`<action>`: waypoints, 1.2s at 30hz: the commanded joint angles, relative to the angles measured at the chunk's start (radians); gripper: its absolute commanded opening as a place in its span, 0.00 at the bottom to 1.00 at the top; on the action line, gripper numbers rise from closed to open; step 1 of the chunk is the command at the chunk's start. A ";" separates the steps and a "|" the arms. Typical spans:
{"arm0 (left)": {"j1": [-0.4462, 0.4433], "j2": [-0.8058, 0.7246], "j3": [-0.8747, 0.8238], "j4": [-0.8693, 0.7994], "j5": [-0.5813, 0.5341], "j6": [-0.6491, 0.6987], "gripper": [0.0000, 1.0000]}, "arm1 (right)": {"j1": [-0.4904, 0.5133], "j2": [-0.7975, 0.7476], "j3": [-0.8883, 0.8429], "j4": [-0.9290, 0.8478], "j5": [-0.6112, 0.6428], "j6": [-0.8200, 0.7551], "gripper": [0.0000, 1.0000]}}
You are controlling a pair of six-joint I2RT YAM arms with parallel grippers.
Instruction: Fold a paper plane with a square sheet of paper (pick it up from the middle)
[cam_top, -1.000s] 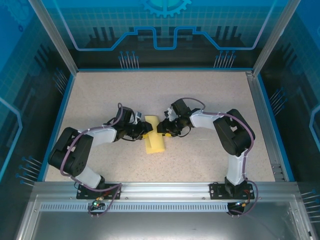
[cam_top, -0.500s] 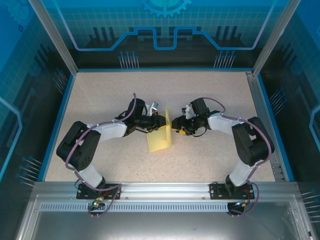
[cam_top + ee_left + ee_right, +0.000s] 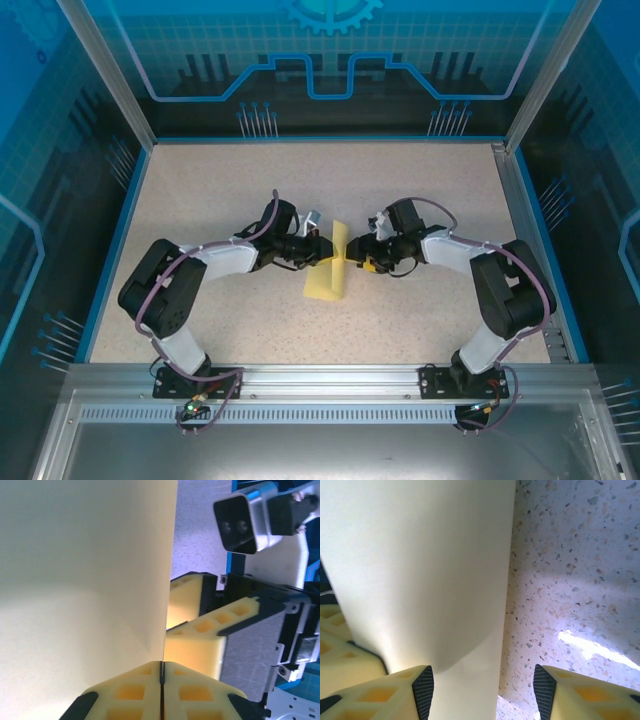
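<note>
The square sheet of paper [image 3: 326, 275] is pale yellow, folded, and stands up on edge in the middle of the table, its lower part touching the surface. My left gripper [image 3: 322, 248] is shut on the sheet's top left edge. In the left wrist view the jaws [image 3: 161, 669] meet on the thin sheet [image 3: 85, 580]. My right gripper [image 3: 354, 256] is just right of the sheet, open. In the right wrist view the sheet [image 3: 420, 570] hangs between the spread fingers of the right gripper [image 3: 483, 692], nearer the left finger.
The speckled table [image 3: 420, 190] is walled by a blue rim and a metal frame [image 3: 528, 230]. The two grippers are almost touching; the right gripper's foam fingers [image 3: 220, 635] and wrist camera [image 3: 245, 522] loom close in the left wrist view.
The left gripper closed on the sheet and raised it from flat to standing on edge. The right gripper's jaws spread wider. Both grippers shifted slightly right.
</note>
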 commanded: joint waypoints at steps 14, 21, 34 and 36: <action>0.068 0.086 0.061 -0.119 0.048 0.117 0.10 | 0.093 0.104 0.044 0.043 0.038 0.037 0.62; 0.087 0.096 0.084 -0.151 0.061 0.141 0.11 | 0.087 0.113 0.056 0.038 0.058 0.034 0.62; 0.097 0.092 0.093 -0.203 0.030 0.151 0.21 | 0.093 0.176 0.107 0.007 0.065 0.015 0.54; 0.097 0.064 0.107 -0.269 0.000 0.180 0.35 | 0.096 0.179 0.118 -0.009 0.068 0.009 0.55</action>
